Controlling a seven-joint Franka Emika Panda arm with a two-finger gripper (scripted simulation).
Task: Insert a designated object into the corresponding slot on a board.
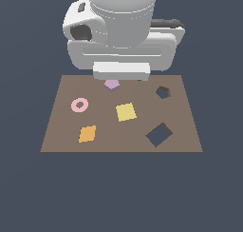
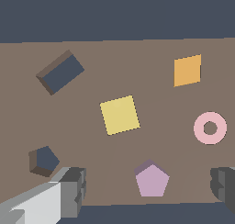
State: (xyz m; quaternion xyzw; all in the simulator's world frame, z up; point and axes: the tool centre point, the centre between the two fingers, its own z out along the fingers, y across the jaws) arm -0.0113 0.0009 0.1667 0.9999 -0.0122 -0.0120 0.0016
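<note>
Operator, note the board (image 1: 57, 131): pink ring (image 1: 79, 104) at nine o'clock, lilac block (image 1: 112, 84) at twelve, lying flat under your gripper (image 2: 149, 184), whose fingers (image 2: 73, 186) stand spread either side, not touching. The slot (image 1: 163, 91) sits vacant at two o'clock.

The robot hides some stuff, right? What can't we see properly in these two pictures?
- Purple block: in the exterior view the arm's body covers its far part.
- Tool: the wrist view's edges cut off both fingers.
- Small slot: its bottom is too dark to see.
</note>
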